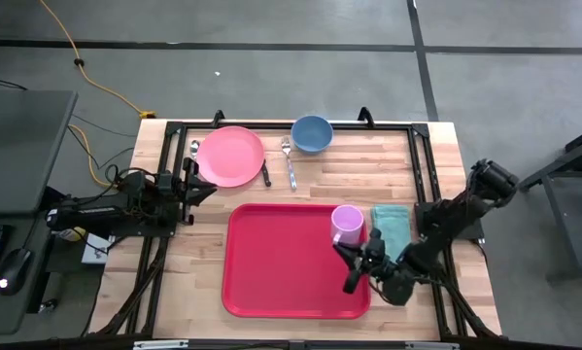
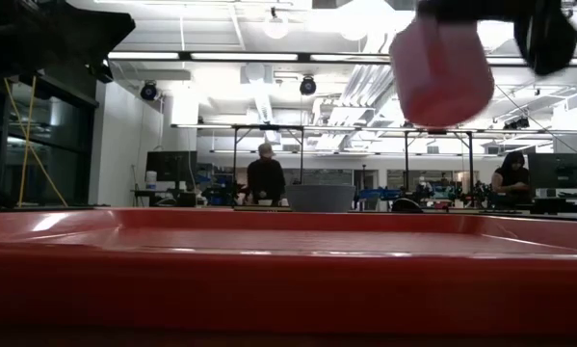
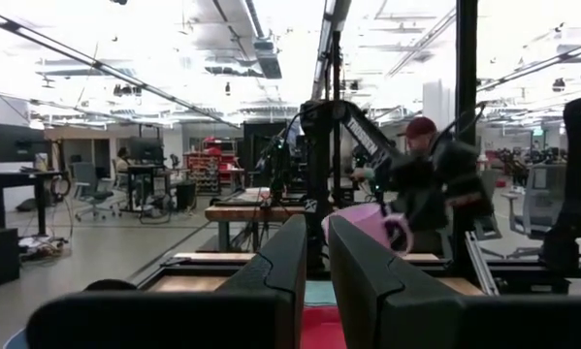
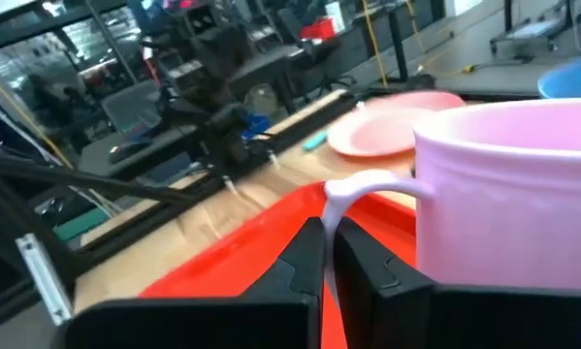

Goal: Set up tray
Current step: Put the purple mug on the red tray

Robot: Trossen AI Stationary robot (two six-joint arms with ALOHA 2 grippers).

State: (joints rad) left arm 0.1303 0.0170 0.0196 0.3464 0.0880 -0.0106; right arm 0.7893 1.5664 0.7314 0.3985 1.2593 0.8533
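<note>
The red tray (image 1: 281, 267) lies flat in the middle of the table; its rim fills the low view (image 2: 288, 260). A pink mug (image 1: 347, 224) hangs over the tray's far right corner. In the low view the mug (image 2: 440, 67) sits high above the tray, slightly tilted. My right gripper (image 1: 352, 249) is just on the near side of the mug and is shut on it. My left gripper (image 1: 208, 190) waits at the table's left side near the pink plate, slightly open and holding nothing. The left wrist view shows the mug (image 3: 368, 228) far off. My right gripper (image 4: 329, 257) pinches the mug's handle (image 4: 353, 187) between its two fingers, at their free ends. The fingers come level from the table's right side, pointing toward the left. The mug (image 4: 508, 194) is lifted clear of the tray, its opening facing up, slightly tilted.
A folded teal cloth (image 1: 392, 228) lies on the table right of the tray. Along the far edge lie a pink plate (image 1: 230, 156), a blue bowl (image 1: 312, 133), a fork (image 1: 289, 163), a knife (image 1: 265, 173) and a spoon (image 1: 194, 148). People show in the room behind.
</note>
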